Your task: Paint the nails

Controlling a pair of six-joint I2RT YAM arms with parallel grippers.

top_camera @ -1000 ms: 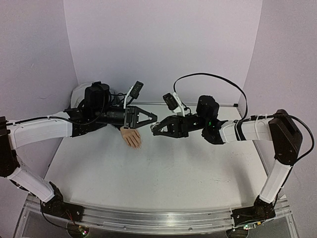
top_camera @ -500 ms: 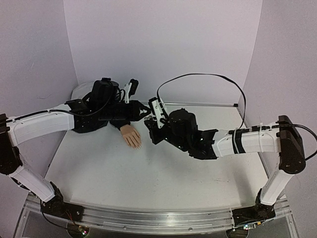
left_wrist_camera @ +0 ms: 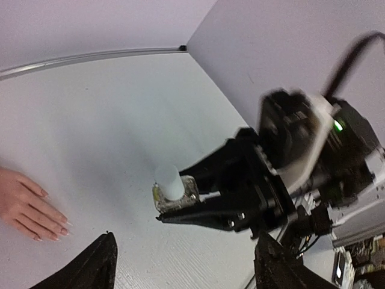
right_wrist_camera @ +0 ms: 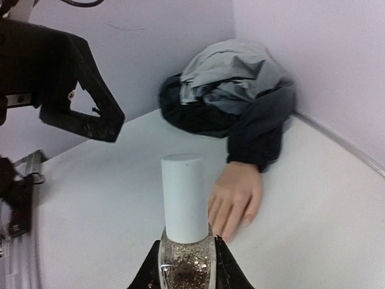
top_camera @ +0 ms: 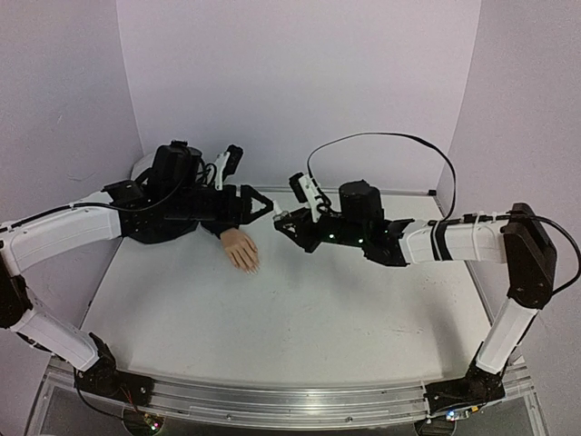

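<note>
Smooth pale lilac walls (top_camera: 300,82) stand behind the left tool (top_camera: 265,207) and right tool (top_camera: 280,225); a flat white counter (top_camera: 300,318) lies beneath both, evenly lit.

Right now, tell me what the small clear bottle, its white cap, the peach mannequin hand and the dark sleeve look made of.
Small clear bottle: probably glass or clear plastic; see-through, glossy, gold glitter inside.
White cylindrical cap: likely plastic, smooth, matte.
Pale peach mannequin hand: perhaps moulded plastic or rubber; even tone, soft sheen.
Dark grey jacket sleeve: fabric, creased and folded.
</note>
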